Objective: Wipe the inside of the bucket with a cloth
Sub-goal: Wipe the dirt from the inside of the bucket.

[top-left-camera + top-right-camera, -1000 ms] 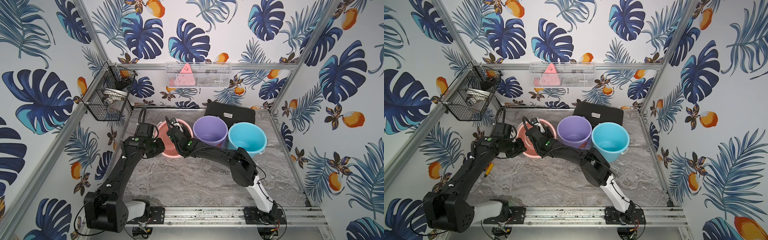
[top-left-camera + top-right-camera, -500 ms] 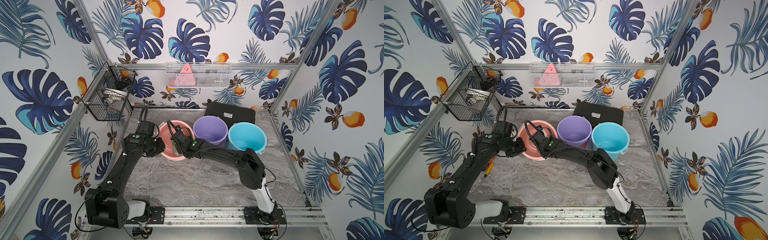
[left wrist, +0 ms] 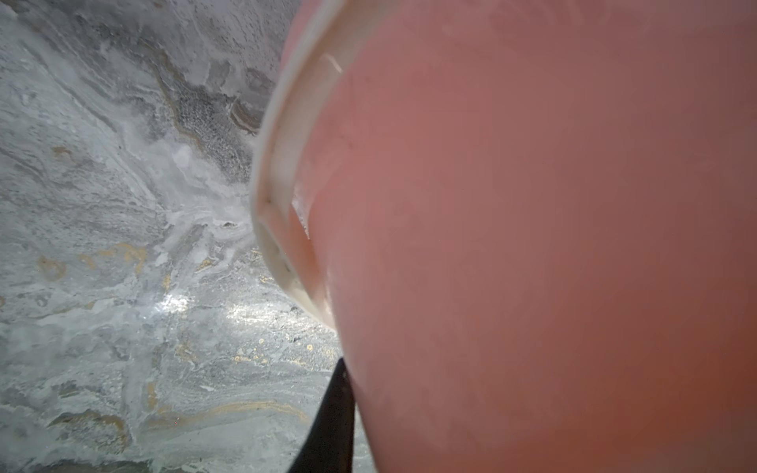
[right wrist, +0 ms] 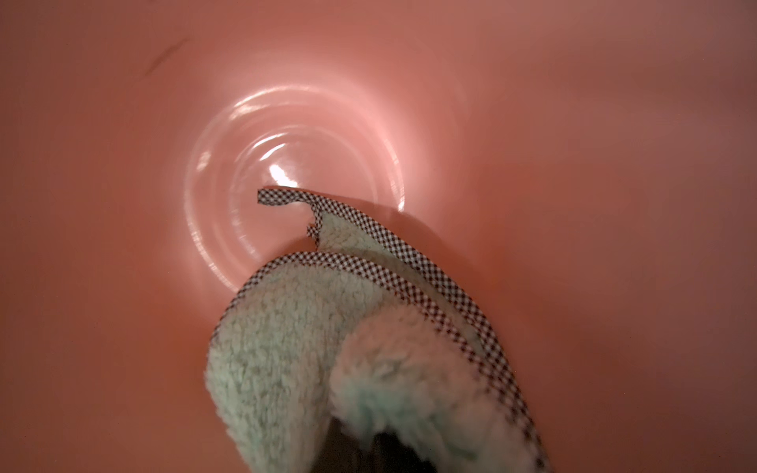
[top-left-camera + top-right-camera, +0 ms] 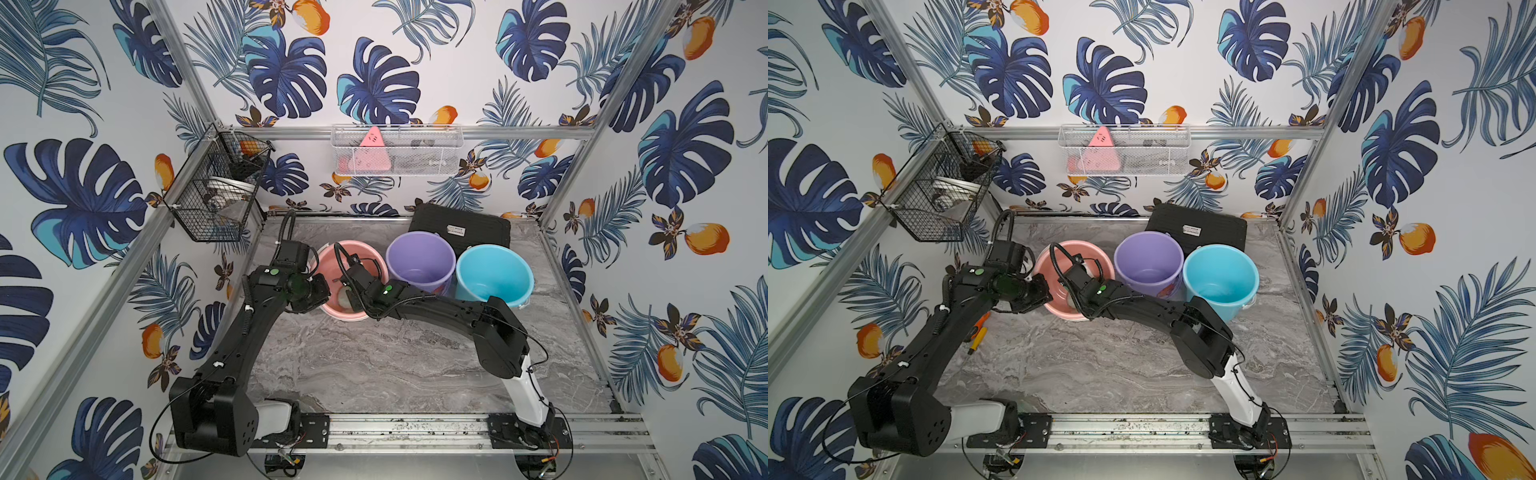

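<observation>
Right hand (image 4: 381,452): pressed together on the cloth (image 4: 286,348), whose pale green pile bunches around the dark fingers and hides most of them. The hand is down inside the pink bucket (image 4: 123,204). The cloth lies against the lower inner wall, and its checked trim reaches onto the ringed floor. In a top view the cloth (image 5: 343,296) shows as a pale patch low in the near part of the pink bucket. Left hand (image 5: 321,296): at the near-left rim of the pink bucket. The left wrist view shows one dark finger (image 3: 332,422) against the outer wall below the pale rim, and the other finger is out of sight. The hand is nearly shut, and I judge that it pinches the wall to steady the pink bucket. The pink bucket stands on the tabletop (image 5: 374,365), far left. The purple bucket (image 5: 419,257) is just to its right and the blue bucket (image 5: 494,266) is further right; no cloth is in either. Progress: the cloth is taken up and brought into contact with the inside, so I judge wiping to be under way. How much surface is covered cannot be told. A faint dark streak (image 4: 164,57) shows on the inner wall away from the cloth. The rest of the wall and floor appear left to do.
</observation>
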You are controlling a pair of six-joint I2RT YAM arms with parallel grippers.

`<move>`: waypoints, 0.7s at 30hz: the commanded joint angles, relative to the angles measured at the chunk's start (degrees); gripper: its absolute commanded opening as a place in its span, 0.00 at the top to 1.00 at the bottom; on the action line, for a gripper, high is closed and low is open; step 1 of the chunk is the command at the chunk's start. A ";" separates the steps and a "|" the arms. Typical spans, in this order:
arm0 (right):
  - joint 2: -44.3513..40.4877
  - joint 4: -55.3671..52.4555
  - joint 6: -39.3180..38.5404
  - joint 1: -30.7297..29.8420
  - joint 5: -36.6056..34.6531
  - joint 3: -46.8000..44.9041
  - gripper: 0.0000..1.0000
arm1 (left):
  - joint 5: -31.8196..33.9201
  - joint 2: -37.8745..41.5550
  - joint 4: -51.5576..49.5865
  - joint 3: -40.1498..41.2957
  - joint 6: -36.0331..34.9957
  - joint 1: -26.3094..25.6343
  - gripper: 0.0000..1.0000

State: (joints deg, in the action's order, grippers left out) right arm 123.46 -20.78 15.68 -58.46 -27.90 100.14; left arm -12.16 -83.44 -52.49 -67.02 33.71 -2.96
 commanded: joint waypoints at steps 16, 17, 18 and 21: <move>1.71 24.80 -21.67 -0.05 -11.97 -1.79 1.00 | -3.24 0.11 0.38 -2.32 -2.84 0.15 1.00; 2.14 26.04 -22.52 -0.20 -12.10 -1.46 1.00 | -3.79 -0.12 -0.08 -2.39 -3.22 0.15 1.00; 2.47 27.06 -23.21 -0.37 -11.97 -1.18 1.00 | -3.92 -0.31 -0.36 -2.41 -3.39 0.07 1.00; 1.54 33.45 -25.56 -1.25 -9.33 -3.66 1.00 | -3.73 -0.32 -0.07 -1.81 -3.48 -0.03 1.00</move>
State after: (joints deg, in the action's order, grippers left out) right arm 125.56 3.38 -5.87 -59.00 -40.29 97.62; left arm -12.47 -83.79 -54.06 -68.66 32.71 -2.76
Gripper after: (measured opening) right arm 0.066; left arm 0.159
